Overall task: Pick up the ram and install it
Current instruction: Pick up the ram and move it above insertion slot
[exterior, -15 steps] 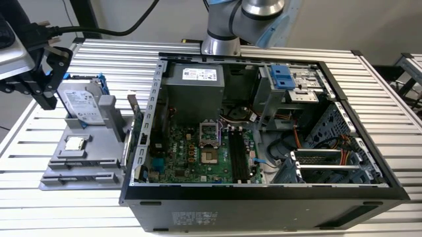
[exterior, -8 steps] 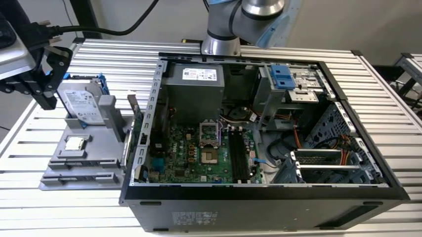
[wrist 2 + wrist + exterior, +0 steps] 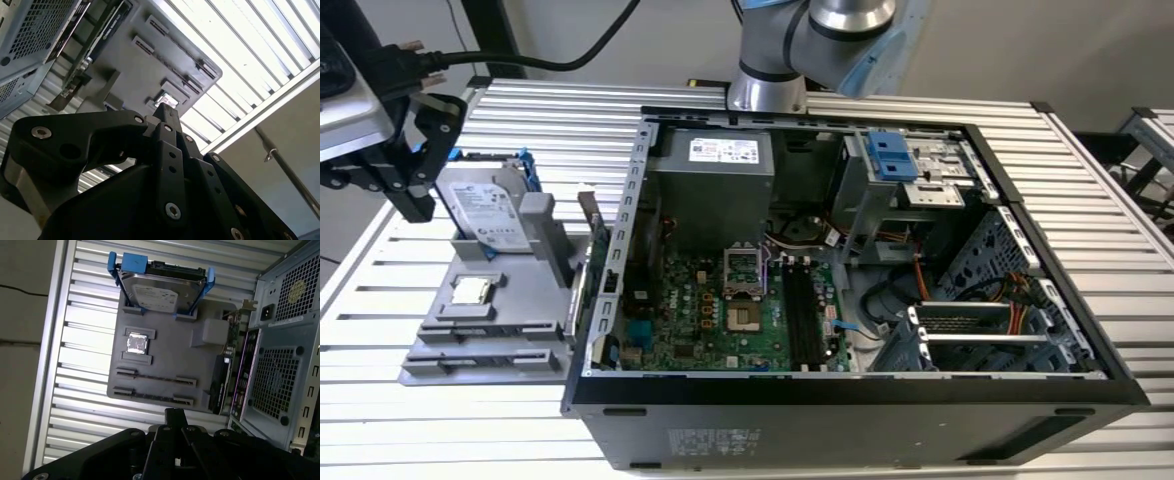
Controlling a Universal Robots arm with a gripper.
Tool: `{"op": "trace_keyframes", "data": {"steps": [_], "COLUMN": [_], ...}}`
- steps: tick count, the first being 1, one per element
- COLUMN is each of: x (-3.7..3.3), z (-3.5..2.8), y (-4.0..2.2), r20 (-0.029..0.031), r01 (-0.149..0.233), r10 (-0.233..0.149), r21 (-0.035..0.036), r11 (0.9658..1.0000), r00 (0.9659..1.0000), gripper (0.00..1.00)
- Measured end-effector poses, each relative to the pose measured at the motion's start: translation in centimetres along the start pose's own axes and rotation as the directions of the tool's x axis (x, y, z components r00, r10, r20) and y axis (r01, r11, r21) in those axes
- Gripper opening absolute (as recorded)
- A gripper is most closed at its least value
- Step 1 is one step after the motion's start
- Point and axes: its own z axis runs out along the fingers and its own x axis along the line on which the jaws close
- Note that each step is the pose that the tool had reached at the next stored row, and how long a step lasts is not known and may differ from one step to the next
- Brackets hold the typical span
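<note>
Nearest the wrist cameras, matte black gripper [image 3: 174,414], fingers pressed together. Beyond, on flat grey plastic tray [image 3: 165,360]: ram [image 3: 155,378], apparently the thin dark strip edge-on between slotted holders; square silver chip [image 3: 136,343]; blue-framed hard drive [image 3: 157,290]. Perforated steel computer case [image 3: 280,375] alongside.

An open computer case [image 3: 854,400] lies on a slatted metal table [image 3: 440,430], its green motherboard [image 3: 707,320] and grey power supply [image 3: 714,175] exposed. On the exterior view's left, just beside the case, a grey tray [image 3: 480,345] holds a hard drive [image 3: 487,210] standing in a blue frame and a small silver chip [image 3: 471,291]
</note>
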Motion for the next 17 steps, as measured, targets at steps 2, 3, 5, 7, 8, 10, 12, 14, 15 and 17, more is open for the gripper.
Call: {"op": "trace_keyframes", "data": {"steps": [2, 3, 5, 7, 8, 10, 12, 14, 15, 17], "x": [0.0, 0.0, 0.0, 0.0, 0.0, 0.0, 0.0, 0.0, 0.0, 0.0], "z": [0.0, 0.0, 0.0, 0.0, 0.0, 0.0, 0.0, 0.0, 0.0, 0.0], "y": [0.0, 0.0, 0.0, 0.0, 0.0, 0.0, 0.0, 0.0, 0.0, 0.0], "r20": [-0.0002, -0.0001, -0.0003, -0.0004, -0.0005, -0.0006, -0.0007, -0.0008, -0.0009, -0.001], "r01": [0.002, 0.004, 0.006, 0.009, 0.01, 0.013, 0.015, 0.018, 0.019, 0.021], "r10": [-0.002, -0.004, -0.006, -0.009, -0.01, -0.013, -0.015, -0.018, -0.019, -0.021], "r21": [0.0, -0.0001, -0.0001, -0.0002, -0.0002, -0.0002, -0.0003, -0.0004, -0.0004, -0.0004], "r11": [1.0, 1.0, 1.0, 1.0, 1.0, 0.9999, 0.9999, 0.9998, 0.9998, 0.9998], "r00": [1.0, 1.0, 1.0, 1.0, 1.0, 0.9999, 0.9999, 0.9998, 0.9998, 0.9998], "gripper": [0.0, 0.0, 0.0, 0.0, 0.0, 0.0, 0.0, 0.0, 0.0, 0.0]}}
